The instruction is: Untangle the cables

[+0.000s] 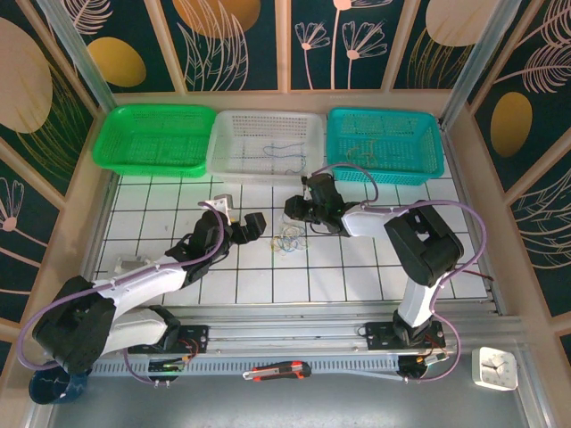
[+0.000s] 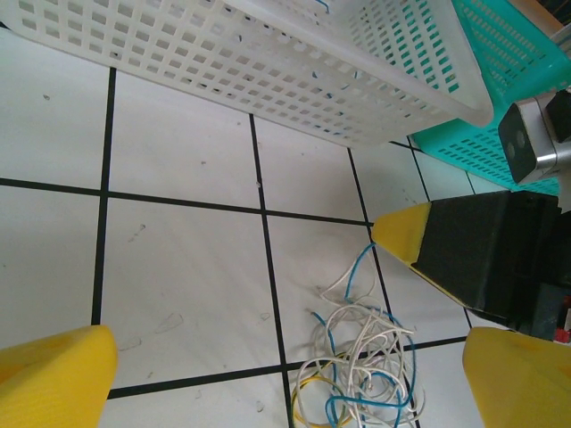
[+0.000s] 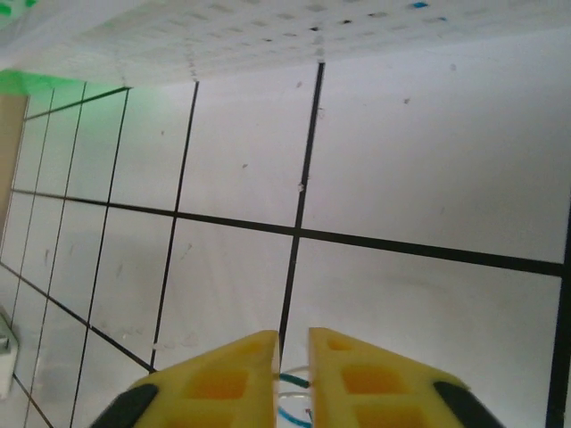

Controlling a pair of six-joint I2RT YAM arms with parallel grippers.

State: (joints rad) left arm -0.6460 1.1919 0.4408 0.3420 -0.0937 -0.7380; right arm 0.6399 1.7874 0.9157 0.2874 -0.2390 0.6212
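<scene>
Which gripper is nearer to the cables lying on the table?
Right. The right gripper is shut on a few strands of the cables, so it touches them. The left gripper is open just to their left, apart from them.

- The left hand [image 1: 257, 223] is held wide open, stretched forward and low.
- The right hand [image 3: 292, 357] is closed, its fingers [image 3: 223, 379] nearly touching.

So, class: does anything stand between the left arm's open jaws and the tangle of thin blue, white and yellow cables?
Nothing visible does: only bare white tiled table lies between the left arm's jaws and the tangle of thin blue, white and yellow cables. The right arm's jaws, shut on some strands, sit at its far side.
</scene>
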